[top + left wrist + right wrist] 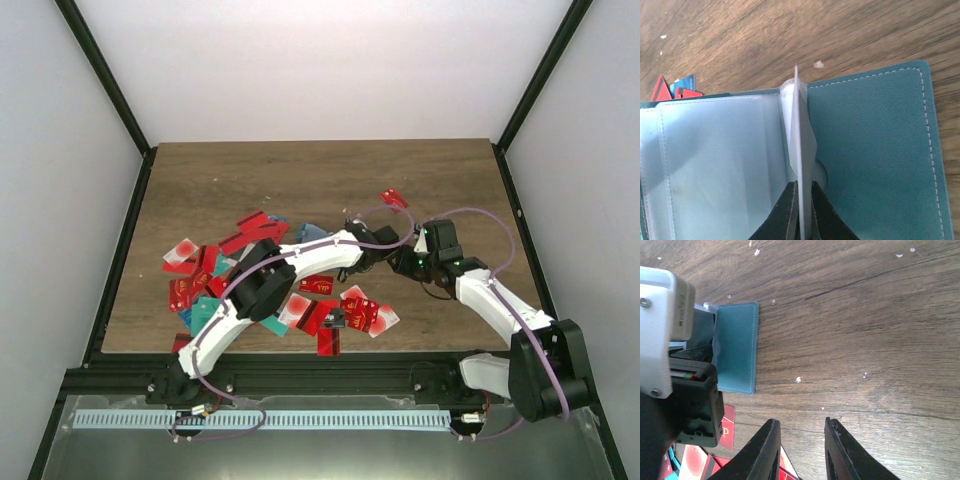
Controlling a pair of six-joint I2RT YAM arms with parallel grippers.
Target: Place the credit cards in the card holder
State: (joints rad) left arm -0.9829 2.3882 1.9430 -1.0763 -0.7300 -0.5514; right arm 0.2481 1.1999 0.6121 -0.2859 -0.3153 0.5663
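While the holder [875, 150] lies open on the table [300, 180], the left gripper [801, 189] is clamped on its clear inner sleeve [801, 130] (stood up on edge); the right gripper [801, 430] hangs just beside, jaws apart, empty. Cards [200, 265] lie scattered nearby.

A brown wooden table [330, 180] dotted with small pale specks [798, 379].

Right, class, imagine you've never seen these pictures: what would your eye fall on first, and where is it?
Probably the scatter of small flat red and teal credit cards strewn over the near left part of the brown wooden table. Next, the soft teal-blue folding card holder lying open, with the left claw pinching one clear plastic sleeve upright, while the right claw hangs open over bare wood beside it.
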